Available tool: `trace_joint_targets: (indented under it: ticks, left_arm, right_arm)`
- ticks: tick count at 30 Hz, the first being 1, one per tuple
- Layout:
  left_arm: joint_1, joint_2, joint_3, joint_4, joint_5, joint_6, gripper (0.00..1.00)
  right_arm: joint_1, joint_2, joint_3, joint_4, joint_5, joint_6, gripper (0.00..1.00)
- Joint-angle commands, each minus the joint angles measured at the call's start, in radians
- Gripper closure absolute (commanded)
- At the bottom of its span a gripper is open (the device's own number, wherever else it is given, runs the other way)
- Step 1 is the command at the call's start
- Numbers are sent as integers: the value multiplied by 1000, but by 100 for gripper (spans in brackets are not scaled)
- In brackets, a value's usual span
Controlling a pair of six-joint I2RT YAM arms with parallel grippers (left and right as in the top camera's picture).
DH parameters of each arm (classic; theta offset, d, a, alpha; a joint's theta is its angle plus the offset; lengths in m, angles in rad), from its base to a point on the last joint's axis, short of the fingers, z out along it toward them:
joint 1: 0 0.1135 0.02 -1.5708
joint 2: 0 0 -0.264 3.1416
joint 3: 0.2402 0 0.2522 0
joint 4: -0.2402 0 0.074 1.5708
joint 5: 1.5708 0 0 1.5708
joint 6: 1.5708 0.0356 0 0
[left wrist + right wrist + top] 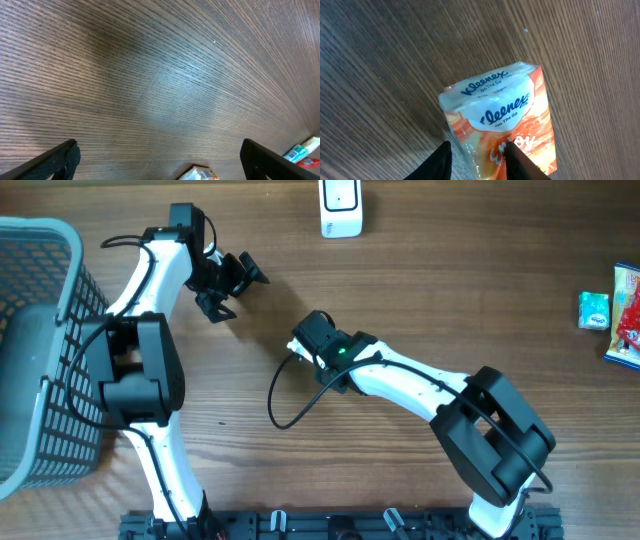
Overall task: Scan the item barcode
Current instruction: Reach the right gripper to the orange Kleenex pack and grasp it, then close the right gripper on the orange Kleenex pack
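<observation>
An orange and white Kleenex tissue pack [500, 115] lies on the wooden table, its printed face towards the right wrist camera. My right gripper [480, 162] straddles the pack's near end. One finger is at its left edge and the other presses into the crinkled wrapper. From overhead the right gripper [308, 340] covers the pack. No barcode shows on the visible face. A white scanner [341, 208] stands at the table's far edge. My left gripper [228, 285] hovers open and empty; a corner of the tissue pack [200, 173] peeks in between its fingers [55, 161].
A grey wire basket [40, 350] stands at the left edge. A small teal pack [594, 310] and a blue and red packet [625, 315] lie at the far right. A black cable [285, 405] loops beside the right arm.
</observation>
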Motion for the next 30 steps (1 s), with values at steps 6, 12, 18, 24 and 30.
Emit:
trace_joint_targets:
  ticks: [6, 12, 18, 24, 30]
  left_arm:
    - [2, -24, -4, 0, -2, 12, 0]
    - [2, -24, -4, 0, -2, 12, 0]
    - [2, -24, -4, 0, -2, 12, 0]
    - [2, -24, -4, 0, -2, 12, 0]
    - [2, -24, -4, 0, -2, 12, 0]
  right_arm:
    - [-4, 13, 79, -51, 98, 226, 96]
    - [-110, -33, 269, -172, -689, 361, 96]
    - [-296, 109, 66, 35, -1556, 646, 96]
    - [-385, 145, -42, 114, -1211, 818, 81]
    - [-640, 106, 127, -362, -745, 579, 36]
